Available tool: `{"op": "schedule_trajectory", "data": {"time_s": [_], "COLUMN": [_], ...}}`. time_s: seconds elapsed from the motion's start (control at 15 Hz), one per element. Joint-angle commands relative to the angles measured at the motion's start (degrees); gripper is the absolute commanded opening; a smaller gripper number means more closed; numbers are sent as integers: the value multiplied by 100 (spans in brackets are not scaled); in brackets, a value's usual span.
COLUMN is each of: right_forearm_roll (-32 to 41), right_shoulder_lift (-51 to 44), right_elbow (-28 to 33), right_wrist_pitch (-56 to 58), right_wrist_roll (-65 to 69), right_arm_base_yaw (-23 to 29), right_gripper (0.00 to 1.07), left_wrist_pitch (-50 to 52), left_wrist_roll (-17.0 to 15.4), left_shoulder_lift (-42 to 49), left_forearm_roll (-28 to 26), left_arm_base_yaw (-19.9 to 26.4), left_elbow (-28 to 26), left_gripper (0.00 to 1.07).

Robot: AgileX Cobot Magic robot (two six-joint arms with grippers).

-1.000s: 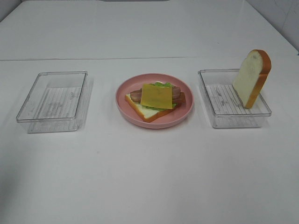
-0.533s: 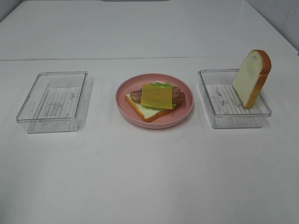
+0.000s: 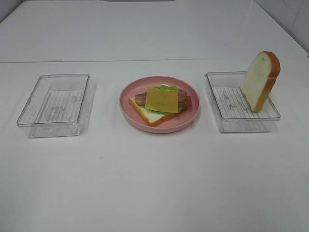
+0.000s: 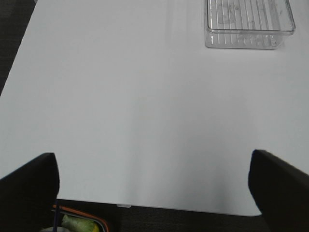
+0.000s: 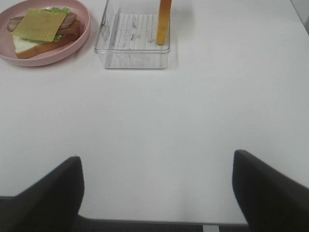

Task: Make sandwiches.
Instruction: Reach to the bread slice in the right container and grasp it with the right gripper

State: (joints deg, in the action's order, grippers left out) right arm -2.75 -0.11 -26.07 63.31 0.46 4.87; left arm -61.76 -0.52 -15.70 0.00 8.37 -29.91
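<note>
An open sandwich (image 3: 160, 105) lies on a pink plate (image 3: 189, 119) at the table's middle: one bread slice with green lettuce, brown bacon and a yellow cheese square (image 3: 162, 99) on top. It also shows in the right wrist view (image 5: 41, 31). A second bread slice (image 3: 260, 80) stands upright against the far right wall of the right clear tray (image 3: 231, 121); its crust edge shows in the right wrist view (image 5: 164, 19). Neither arm shows in the exterior high view. My left gripper (image 4: 154, 193) and right gripper (image 5: 157, 193) hover over the table's near edge, jaws wide apart and empty.
An empty clear tray (image 3: 55, 104) stands at the left and also shows in the left wrist view (image 4: 248, 24). The white table (image 3: 154, 183) has a seam line across the back. Below the table edge, coloured items (image 4: 79, 223) show in the left wrist view.
</note>
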Motion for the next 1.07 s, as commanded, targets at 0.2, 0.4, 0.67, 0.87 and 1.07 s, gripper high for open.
{"op": "schedule_trajectory", "data": {"time_s": [0.2, 0.4, 0.67, 0.87, 1.07], "right_forearm_roll": [0, 0, 0, 0, 0], "right_shoulder_lift": [-178, -178, -178, -149, -149], "right_elbow": [29, 29, 29, 29, 29], "right_wrist_pitch": [-52, -52, -52, -52, -52], "right_wrist_roll": [-46, -46, -46, -46, -46], "right_arm_base_yaw": [-40, -40, -40, -40, -40], "right_gripper": [81, 81, 81, 81, 81], "left_wrist_pitch": [6, 6, 11, 17, 17], "left_wrist_roll": [-17, -11, -11, -11, -11], "left_shoulder_lift": [52, 338, 1713, 1702, 1696], "left_forearm_roll": [-40, -40, -40, -40, -40], "left_arm_base_yaw": [0, 0, 0, 0, 0], "left_elbow": [17, 17, 17, 29, 29], "left_gripper": [101, 101, 100, 100, 100]}}
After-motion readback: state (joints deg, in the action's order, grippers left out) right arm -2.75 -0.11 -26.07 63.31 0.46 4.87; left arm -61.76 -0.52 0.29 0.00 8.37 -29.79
